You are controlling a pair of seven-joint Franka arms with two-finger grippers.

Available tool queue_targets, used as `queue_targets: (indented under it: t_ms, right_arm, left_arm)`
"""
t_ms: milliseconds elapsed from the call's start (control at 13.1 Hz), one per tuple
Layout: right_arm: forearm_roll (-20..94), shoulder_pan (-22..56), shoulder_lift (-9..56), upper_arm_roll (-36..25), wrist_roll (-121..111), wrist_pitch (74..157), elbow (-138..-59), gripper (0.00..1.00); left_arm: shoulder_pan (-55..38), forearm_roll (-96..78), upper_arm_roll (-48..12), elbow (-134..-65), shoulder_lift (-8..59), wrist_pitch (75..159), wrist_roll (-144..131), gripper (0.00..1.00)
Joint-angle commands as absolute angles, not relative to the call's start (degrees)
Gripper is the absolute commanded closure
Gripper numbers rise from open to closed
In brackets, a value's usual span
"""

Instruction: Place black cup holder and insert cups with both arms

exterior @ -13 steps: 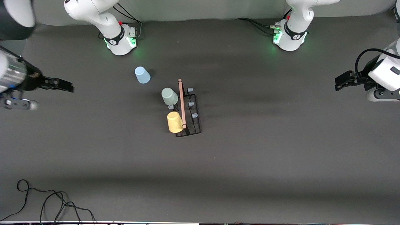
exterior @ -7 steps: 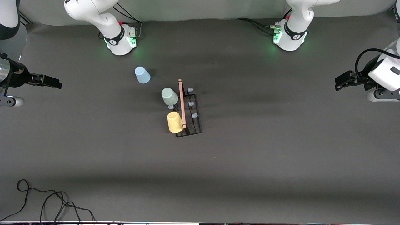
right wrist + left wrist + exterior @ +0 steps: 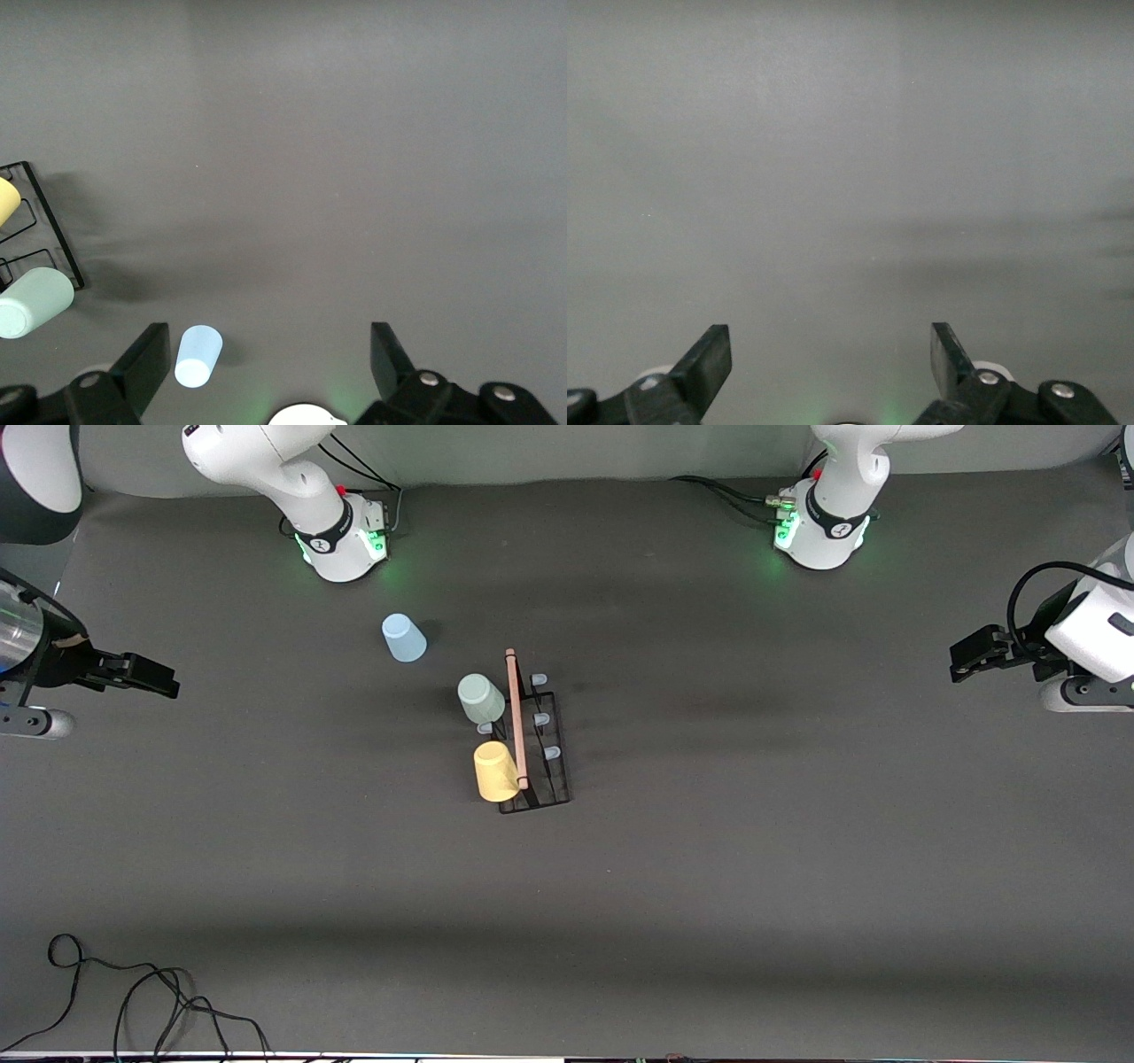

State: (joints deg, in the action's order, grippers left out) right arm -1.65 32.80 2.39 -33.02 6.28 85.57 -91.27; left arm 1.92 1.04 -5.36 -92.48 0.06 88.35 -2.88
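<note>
The black cup holder (image 3: 545, 775) stands mid-table with its wooden rod handle (image 3: 515, 717) on top. A pale green cup (image 3: 480, 698) and a yellow cup (image 3: 496, 771) sit on its pegs on the side toward the right arm's end. The light blue cup (image 3: 404, 638) stands upside down on the table, farther from the front camera, apart from the holder. My right gripper (image 3: 155, 677) hovers open and empty over the right arm's end of the table. Its wrist view shows the blue cup (image 3: 198, 355), green cup (image 3: 35, 303) and holder (image 3: 53, 239). My left gripper (image 3: 966, 657) waits open over the left arm's end.
The two arm bases (image 3: 341, 536) (image 3: 824, 531) glow green along the table's back edge. A loose black cable (image 3: 133, 1001) lies at the near corner at the right arm's end. Three bare pale-tipped pegs (image 3: 540, 718) face the left arm's end.
My right gripper has drawn back toward the right arm's end of the table, away from the cups. The left arm, holder and cups have not moved.
</note>
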Motion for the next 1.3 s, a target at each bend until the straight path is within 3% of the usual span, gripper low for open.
queue_targets:
  t_ms: [0, 458, 687, 1221]
  right_arm:
    - [-3.9, 31.9, 0.1, -30.3, 5.7, 87.1, -93.5, 0.00]
    - [-4.6, 7.2, -0.1, -5.7, 5.6, 88.2, -93.9, 0.00]
    - [-4.5, 2.1, -0.3, -3.5, -1.2, 89.4, -93.9, 0.00]
    - [-4.0, -0.1, -1.1, -1.8, -1.1, 88.7, -94.0, 0.00]
  left_arm:
    - [1.9, 0.7, -5.4, -92.3, -0.8, 87.5, -2.9, 0.00]
    - [1.9, 0.6, -5.4, -92.3, -0.8, 87.3, -2.9, 0.00]
    - [1.9, 0.6, -5.4, -92.4, -0.7, 87.4, -2.9, 0.00]
    - [1.9, 0.7, -5.4, -92.5, -0.4, 87.7, -2.9, 0.00]
